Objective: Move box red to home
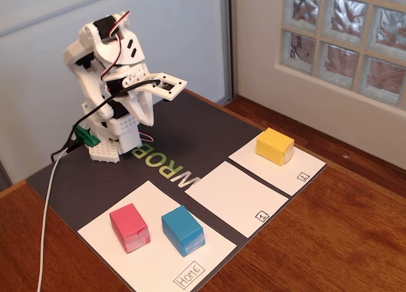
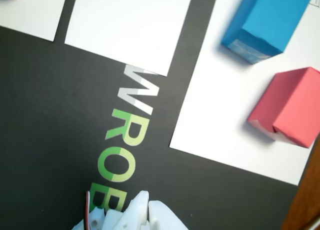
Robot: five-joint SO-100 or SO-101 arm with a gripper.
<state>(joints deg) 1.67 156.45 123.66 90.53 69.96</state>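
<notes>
The box red (image 1: 129, 227) is a pinkish-red block standing on the left part of home (image 1: 158, 266), the large white sheet labelled "Home". The wrist view has it at the right edge (image 2: 289, 107), resting on home (image 2: 225, 115). A blue block (image 1: 183, 230) sits beside it on the same sheet. My white arm is folded back at the rear of the black mat, well away from the blocks. In the wrist view the gripper (image 2: 148, 201) shows at the bottom edge over the black mat, its two white fingertips pressed together with nothing between them.
A yellow block (image 1: 275, 146) stands on the sheet marked "2" (image 1: 298, 171). The sheet marked "1" (image 1: 231, 197) is bare. A black mat (image 1: 190, 133) with "WROB" lettering lies on the wooden table (image 1: 330, 241). A white cable (image 1: 47, 216) trails off the left.
</notes>
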